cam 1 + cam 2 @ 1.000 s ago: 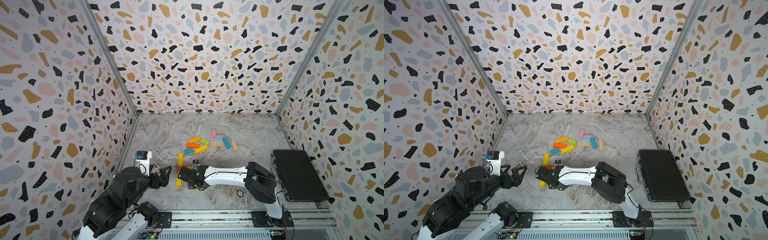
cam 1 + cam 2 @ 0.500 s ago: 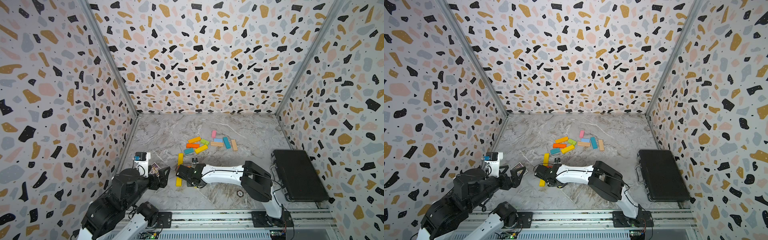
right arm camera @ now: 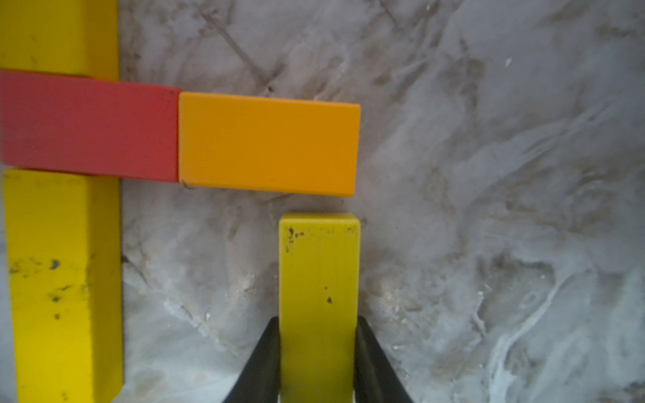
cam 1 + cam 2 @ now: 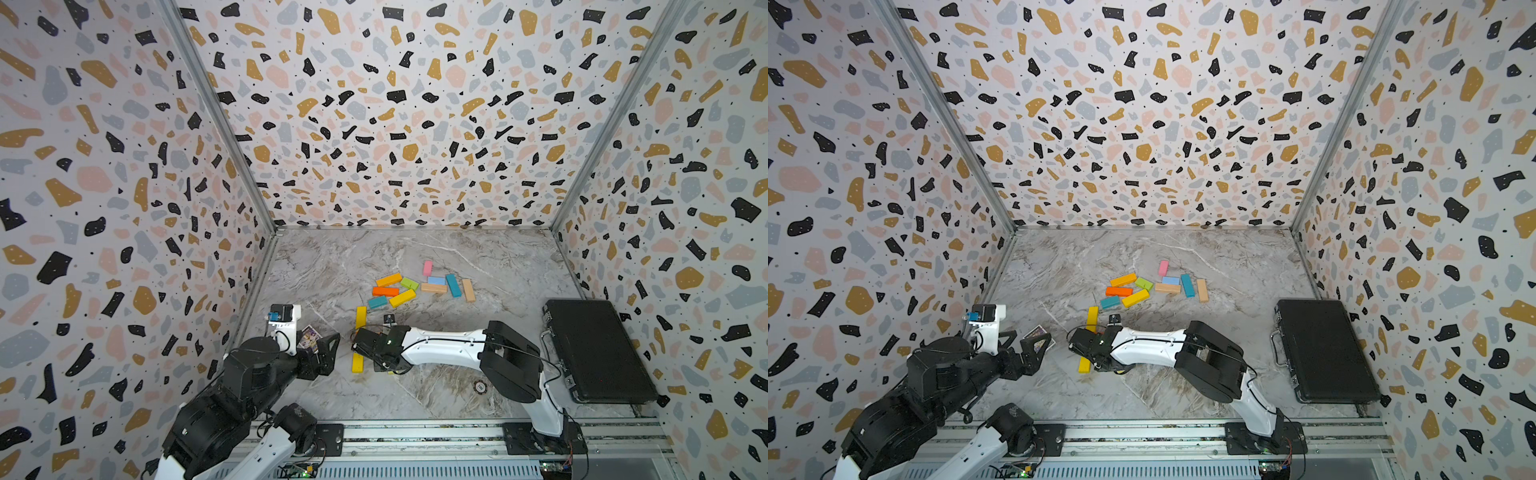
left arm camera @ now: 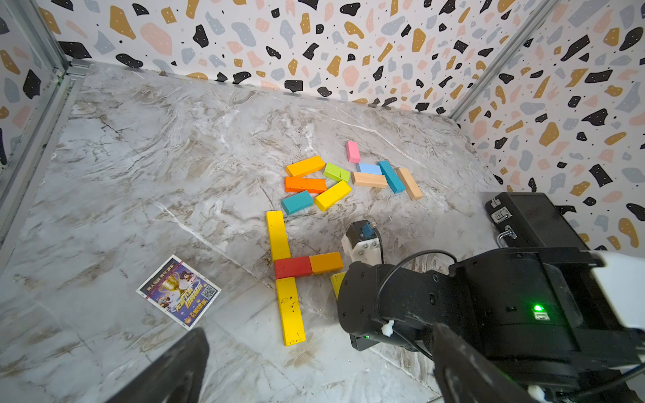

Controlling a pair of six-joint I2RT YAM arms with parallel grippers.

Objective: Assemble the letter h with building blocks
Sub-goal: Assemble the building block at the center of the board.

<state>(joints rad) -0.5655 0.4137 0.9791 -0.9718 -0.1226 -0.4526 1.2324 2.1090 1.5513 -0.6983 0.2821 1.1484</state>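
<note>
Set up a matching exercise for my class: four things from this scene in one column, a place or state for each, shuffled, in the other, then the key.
1 red block
2 pink block
3 right gripper
4 black case

a closed, lying flat
b shut on a yellow block
c block nearest the back wall
d between two long yellow bars

Pairs: 1-d, 2-c, 3-b, 4-a

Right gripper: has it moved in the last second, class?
Yes, slightly: in both top views the right gripper, shut on a yellow block, has edged away from the black case.
</note>
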